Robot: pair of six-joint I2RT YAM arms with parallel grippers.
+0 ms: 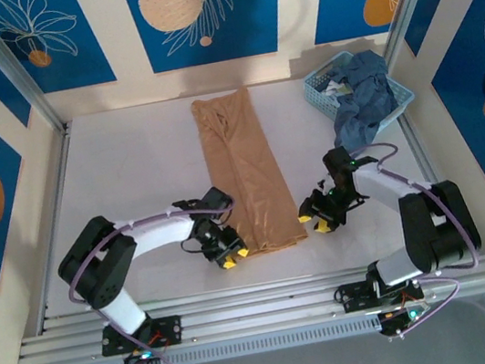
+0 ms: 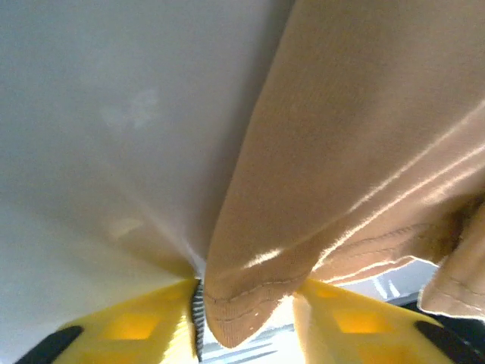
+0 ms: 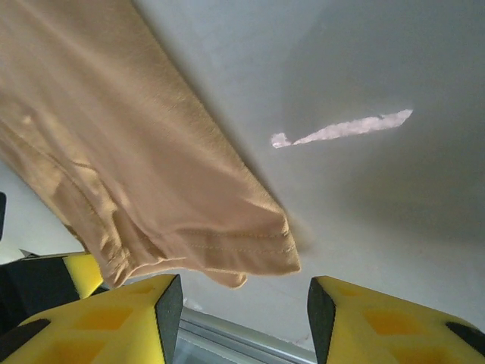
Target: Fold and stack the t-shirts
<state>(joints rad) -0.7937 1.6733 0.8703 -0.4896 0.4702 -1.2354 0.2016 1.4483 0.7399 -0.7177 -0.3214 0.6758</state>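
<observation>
Now: soft tan shirt (image 1: 246,172) folded long; left claw (image 1: 235,257) parted around stitched hem (image 2: 235,299), right claw (image 1: 314,222) released.

Flat tan t-shirt (image 1: 246,172); heaped blue t-shirts (image 1: 363,98)

A lab robot cell: aluminium rails (image 1: 245,315), printed wall panels (image 1: 197,14).

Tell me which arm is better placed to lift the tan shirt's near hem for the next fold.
Left, probably. The left gripper straddles a hem corner of the tan shirt; the right gripper is open, with the other corner lying just ahead of its fingers.
</observation>
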